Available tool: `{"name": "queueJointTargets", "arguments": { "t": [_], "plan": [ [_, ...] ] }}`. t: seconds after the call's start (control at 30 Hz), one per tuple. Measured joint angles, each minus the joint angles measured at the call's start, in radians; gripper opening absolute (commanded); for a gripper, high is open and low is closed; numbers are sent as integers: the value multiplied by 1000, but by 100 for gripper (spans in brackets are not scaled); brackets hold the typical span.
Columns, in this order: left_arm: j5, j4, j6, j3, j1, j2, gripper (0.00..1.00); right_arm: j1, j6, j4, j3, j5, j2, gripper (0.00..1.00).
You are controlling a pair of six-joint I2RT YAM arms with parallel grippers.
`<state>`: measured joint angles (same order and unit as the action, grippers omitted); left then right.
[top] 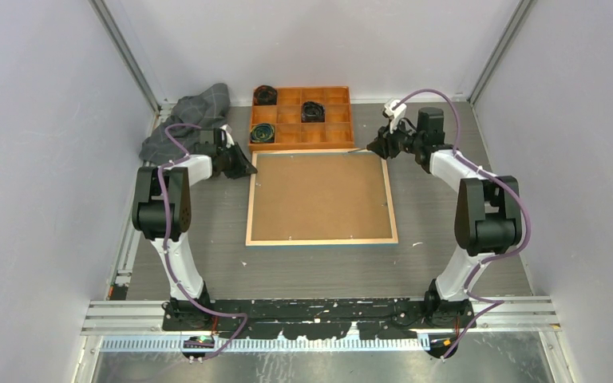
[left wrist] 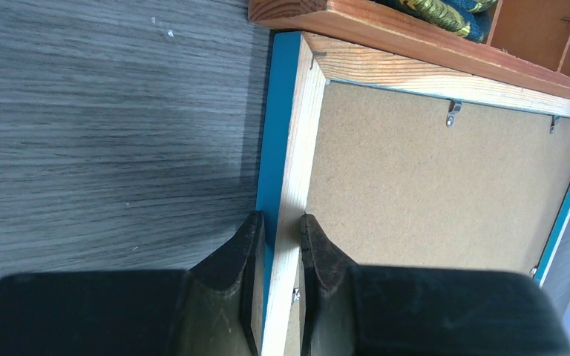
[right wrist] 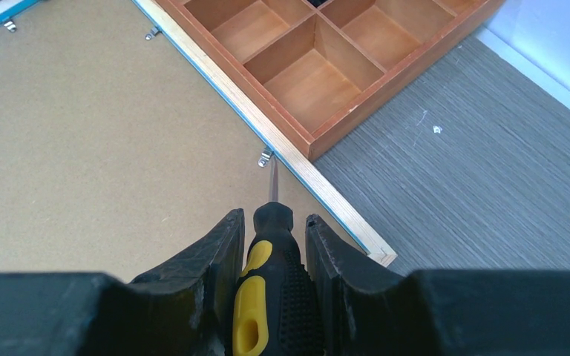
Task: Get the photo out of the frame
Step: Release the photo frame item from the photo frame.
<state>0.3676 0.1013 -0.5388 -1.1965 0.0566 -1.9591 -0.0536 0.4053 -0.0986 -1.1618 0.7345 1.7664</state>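
The frame (top: 322, 240) lies face down on the table, its light wood rim up and a thin blue border showing. A brown backing board (top: 319, 195) fills it, so the photo is hidden. My left gripper (top: 247, 168) is shut on the frame's left rim (left wrist: 297, 148) near the far corner, one finger on each side of the wood strip (left wrist: 280, 220). My right gripper (top: 379, 148) is shut on a black-and-yellow screwdriver (right wrist: 271, 274). Its tip rests at a small metal clip (right wrist: 266, 156) by the far right rim (right wrist: 319, 189).
An orange compartment tray (top: 343, 120) stands right behind the frame's far edge, with dark round things in three cells. A grey cloth (top: 187, 120) lies bunched at the back left. More metal clips (left wrist: 453, 115) sit along the far rim.
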Motion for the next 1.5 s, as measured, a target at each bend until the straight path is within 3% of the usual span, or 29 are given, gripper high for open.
{"name": "queueJointTargets", "arguments": {
  "t": [0.47, 1.5],
  "plan": [
    [0, 0, 0, 0, 0, 0, 0, -28, -13, -29, 1, -42, 35, 1],
    [1, 0, 0, 0, 0, 0, 0, -21, -32, 2, 1, 30, 35, 1]
  ]
}}
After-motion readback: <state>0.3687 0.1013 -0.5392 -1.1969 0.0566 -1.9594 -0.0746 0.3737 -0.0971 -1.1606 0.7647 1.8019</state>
